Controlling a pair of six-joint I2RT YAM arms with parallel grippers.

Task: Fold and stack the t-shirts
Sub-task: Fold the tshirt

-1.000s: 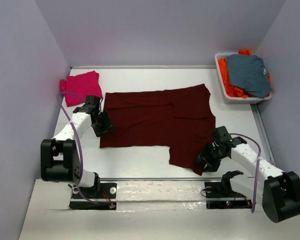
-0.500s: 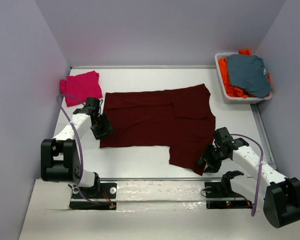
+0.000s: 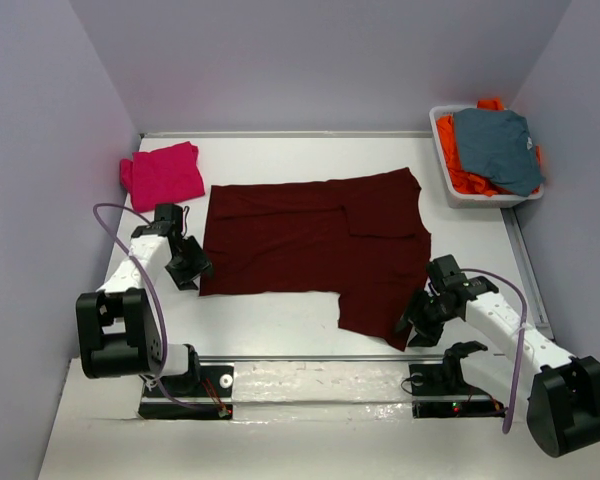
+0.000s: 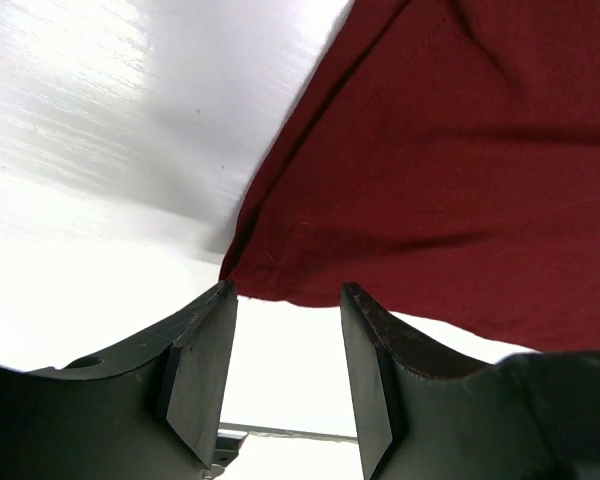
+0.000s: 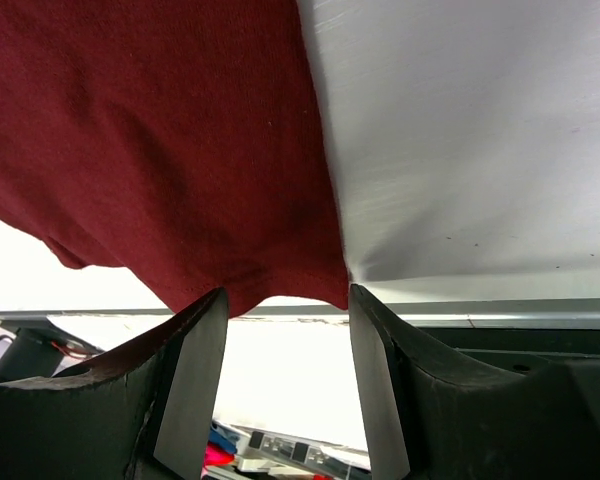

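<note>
The work looks to be somewhere in the middle, in my judgement. One pink t-shirt point(image 3: 163, 174) lies as a small folded packet at the far left corner of the table point(image 3: 270, 315), so this one seems finished and could be the start of the stack. The large maroon t-shirt point(image 3: 315, 245) is spread flat in the middle of the table, and it is not yet folded into a packet. A strip along its far side seems to lie over the body, with one part folded over near the right side, and I cannot tell whether this is a sleeve. The left gripper point(image 4: 287, 297) is low at the near left corner of this shirt, with its jaws apart. The cloth corner sits just in front of the fingertips and is not clamped. The right gripper point(image 5: 285, 300) is low at the near right corner, also with its jaws apart, and the hem sits just beyond them without being pinched. What remains, I think, is to take both corners and fold the maroon shirt, then to put it with the pink one. An orange garment point(image 3: 455, 150) and a grey-blue one point(image 3: 495, 145) wait unfolded in the bin point(image 3: 492, 200) at the far right.
</note>
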